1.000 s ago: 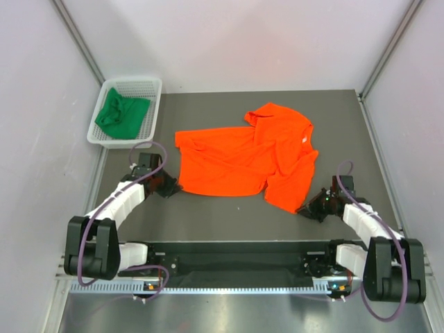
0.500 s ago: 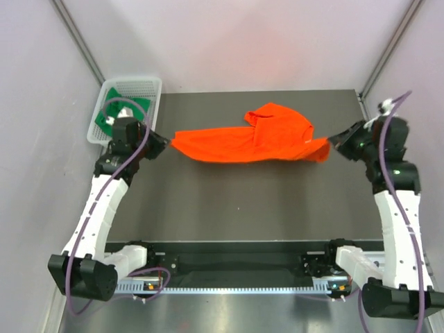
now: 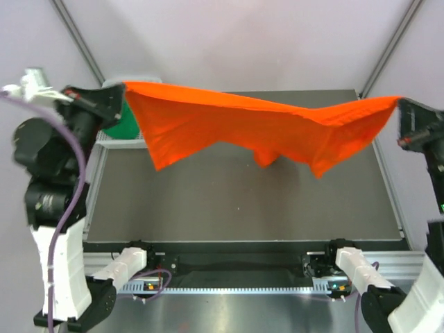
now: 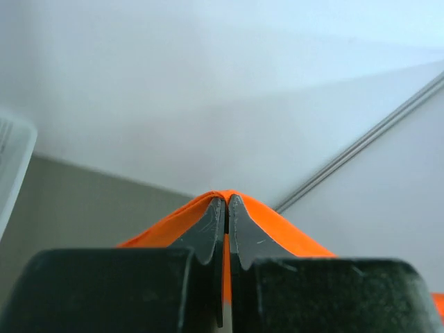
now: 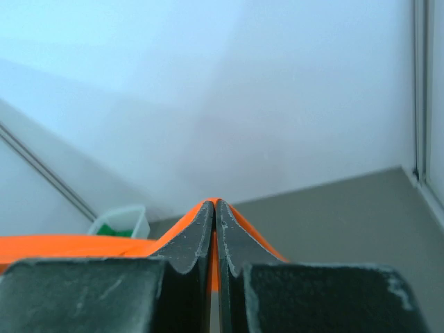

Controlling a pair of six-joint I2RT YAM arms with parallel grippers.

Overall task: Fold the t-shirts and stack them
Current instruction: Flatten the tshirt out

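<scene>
Above the grey bench (image 3: pixel 229 208), the orange t-shirt (image 3: pixel 236 128) is seen stretched only from the top; at the wrists, the left hand (image 4: pixel 226 202) and the right hand (image 5: pixel 214 205) are shown clamped on it.

White mesh basket (image 5: pixel 132 211) at the far left corner of the dark grey table (image 3: pixel 243 208)

**Up goes the orange shirt (image 3: pixel 257 128)**

My left gripper (image 3: pixel 119 96) pinches one corner and my right gripper (image 3: pixel 404 114) the other. The cloth hangs stretched between them, sagging mid-span above the table (image 3: pixel 229 208). The green shirt (image 3: pixel 123 129) peeks from the basket (image 3: pixel 121 142).
</scene>
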